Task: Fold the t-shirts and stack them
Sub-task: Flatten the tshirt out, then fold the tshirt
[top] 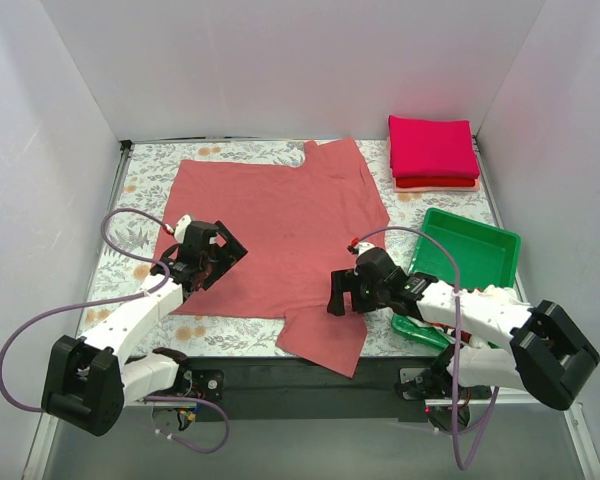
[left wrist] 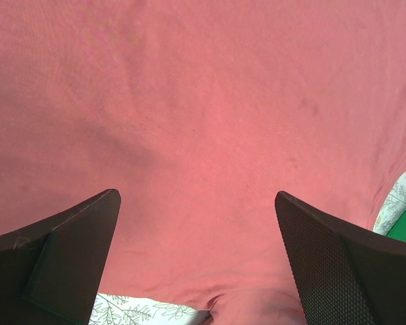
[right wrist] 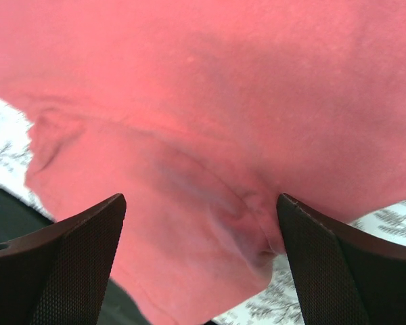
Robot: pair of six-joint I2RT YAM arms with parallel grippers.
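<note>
A plain dusty salmon-red t-shirt [top: 275, 235] lies spread flat on the floral table covering, one sleeve [top: 325, 338] hanging over the near edge. My left gripper [top: 212, 262] is open over the shirt's near left part; its view shows flat cloth [left wrist: 203, 135] between the fingers. My right gripper [top: 348, 293] is open over the shirt's near right part, above a wrinkled fold [right wrist: 237, 203] by the sleeve. A folded stack of a magenta tee [top: 432, 146] on a red one [top: 435, 182] sits at the far right.
A green plastic tray [top: 470, 262] stands at the right, next to my right arm. White walls close in the table on three sides. The floral covering [top: 145, 215] shows bare left of the shirt. The table's near edge [top: 230, 362] is dark.
</note>
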